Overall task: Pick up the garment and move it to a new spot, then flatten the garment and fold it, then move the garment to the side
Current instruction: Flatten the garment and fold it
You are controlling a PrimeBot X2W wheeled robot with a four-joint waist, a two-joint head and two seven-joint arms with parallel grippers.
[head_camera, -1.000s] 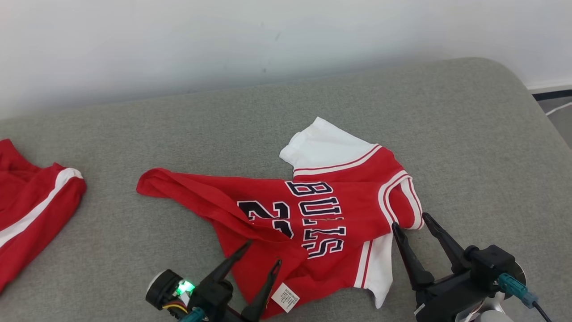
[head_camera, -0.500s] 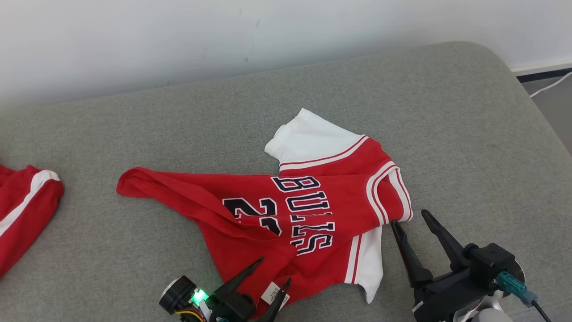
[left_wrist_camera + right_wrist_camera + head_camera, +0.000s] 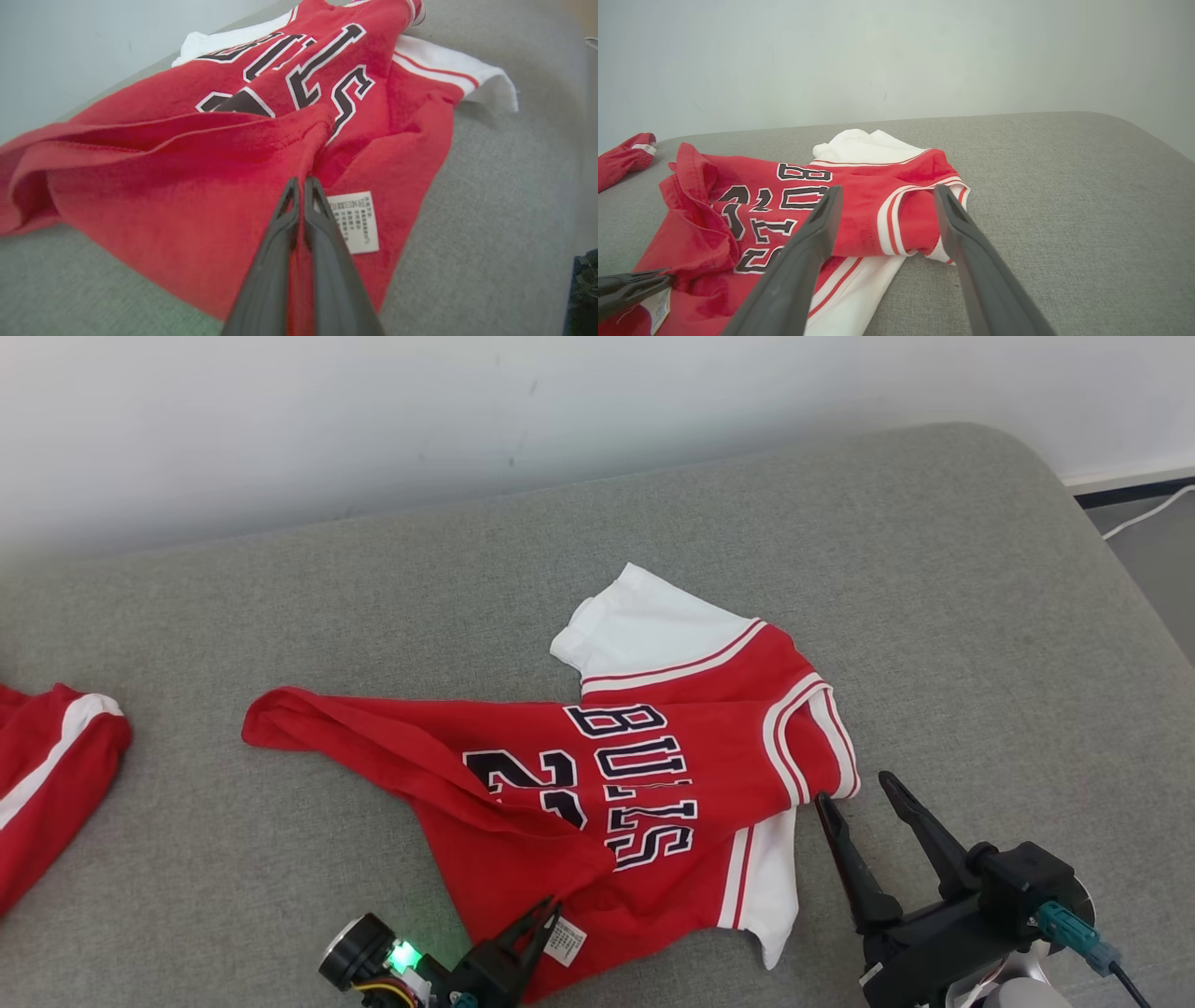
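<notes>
A red garment (image 3: 644, 784), a sleeved basketball-style jersey, lies crumpled across the middle of a grey padded surface (image 3: 934, 616) in the head view, with a white wall (image 3: 373, 420) along the top of the frame. Its chest lettering is black with white outlines and runs sideways. A crease swallows part of the word, so it reads "BULS", and beside it is a large "2" followed by a second digit half hidden under a fold. One white sleeve points toward the upper middle of the frame and another white panel with red stripes hangs toward the lower right. A small white care label (image 3: 566, 941) sits on the hem at the bottom centre; its print is too fine to read, even in the left wrist view (image 3: 352, 221). The left gripper (image 3: 546, 910) is at the lower centre, a green light glowing on its body, and its jaws are clenched on a fold of the red cloth just left of that label, as the left wrist view shows (image 3: 299, 179). The right gripper (image 3: 854, 786) is at the lower right, jaws released and spread wide, tips just beside the striped collar without holding anything; in its own view (image 3: 888, 189) the collar shows between the two fingers. A second red piece with a white stripe (image 3: 47, 775) lies at the left edge, well apart from the jersey.
</notes>
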